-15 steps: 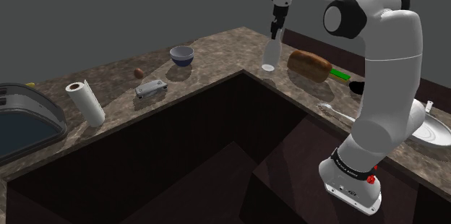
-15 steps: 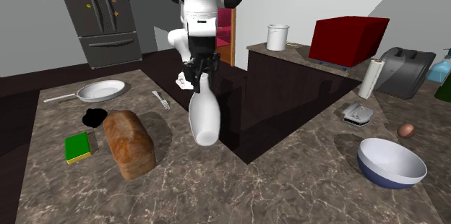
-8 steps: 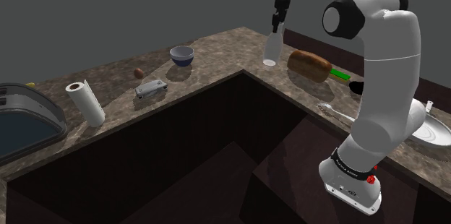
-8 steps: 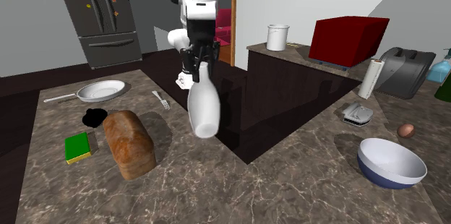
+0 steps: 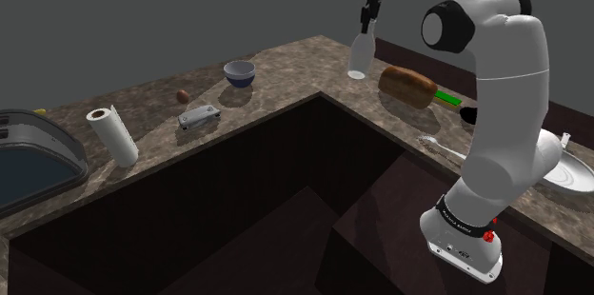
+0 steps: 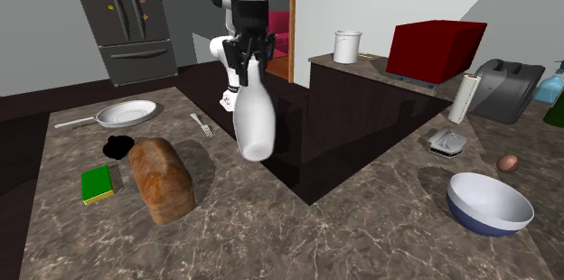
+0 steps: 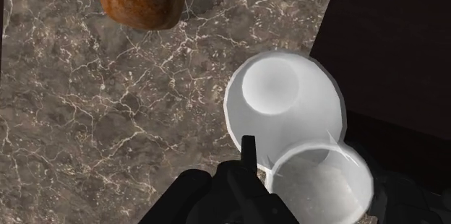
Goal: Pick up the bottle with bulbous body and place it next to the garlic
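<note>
the white bottle point(image 6: 253, 120) with the bulbous body is hanging in the air, neck up and base down, leaning slightly off vertical in the second exterior view. it is touching nothing on the tabletop point(image 6: 361, 233) and is hanging above the inner corner of the marbled surface, where the edge is dropping to a dark recess. the black claw point(image 6: 246, 70) is pinching the bottle at its narrow neck, with the fingers pressing on either side and the white arm descending from above. in the wrist view the rounded body is showing directly beyond the fingers, partly over the marble and partly over the dark recess. a brown bread loaf point(image 6: 161, 179) is lying on the tabletop near the bottle, toward the second exterior view's left, and a green sponge point(image 6: 96, 184) is lying just beside the loaf, further left. a fork point(image 6: 201, 125) and a pan point(image 6: 126, 112) are lying behind the loaf. a blue and white bowl point(image 6: 489, 202) is standing well apart on the other leg of the tabletop, with a small brown rounded item point(image 6: 509, 163) near it and a paper towel roll point(image 6: 465, 98) standing upright further back.
</note>
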Robot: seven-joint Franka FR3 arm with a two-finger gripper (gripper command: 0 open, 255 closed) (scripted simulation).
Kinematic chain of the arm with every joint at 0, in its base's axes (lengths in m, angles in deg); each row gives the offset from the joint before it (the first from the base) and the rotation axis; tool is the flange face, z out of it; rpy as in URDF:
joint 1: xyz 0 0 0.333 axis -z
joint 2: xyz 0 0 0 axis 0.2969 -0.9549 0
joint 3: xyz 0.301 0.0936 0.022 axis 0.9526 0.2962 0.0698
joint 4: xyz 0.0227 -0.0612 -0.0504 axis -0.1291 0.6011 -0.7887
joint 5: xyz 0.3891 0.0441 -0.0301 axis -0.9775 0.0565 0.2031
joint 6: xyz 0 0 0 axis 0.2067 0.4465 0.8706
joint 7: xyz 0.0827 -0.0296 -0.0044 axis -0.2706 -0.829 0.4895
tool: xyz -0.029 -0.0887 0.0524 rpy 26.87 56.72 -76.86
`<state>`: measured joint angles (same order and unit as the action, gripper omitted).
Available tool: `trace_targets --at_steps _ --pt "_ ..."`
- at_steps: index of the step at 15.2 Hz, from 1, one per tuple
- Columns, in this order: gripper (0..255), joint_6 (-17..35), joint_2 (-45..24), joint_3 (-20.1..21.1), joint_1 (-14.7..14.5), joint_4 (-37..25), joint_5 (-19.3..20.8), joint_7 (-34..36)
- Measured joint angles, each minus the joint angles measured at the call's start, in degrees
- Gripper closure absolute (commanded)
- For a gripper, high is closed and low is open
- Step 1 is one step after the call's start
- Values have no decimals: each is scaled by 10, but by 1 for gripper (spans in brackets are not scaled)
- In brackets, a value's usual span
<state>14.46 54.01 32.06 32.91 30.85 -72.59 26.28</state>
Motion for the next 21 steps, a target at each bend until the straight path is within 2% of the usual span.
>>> trace_targets --at_steps 2,3,12,14,21 --pt "255 -23 -12 1 7 -36 -3 1" --pt "255 -25 -3 -1 7 -28 -1 -3" --pt "255 -10 145 -31 18 130 38 -68" --pt "255 -24 159 -38 27 130 43 -84" --pt "255 -35 239 -64 52 193 72 -145"
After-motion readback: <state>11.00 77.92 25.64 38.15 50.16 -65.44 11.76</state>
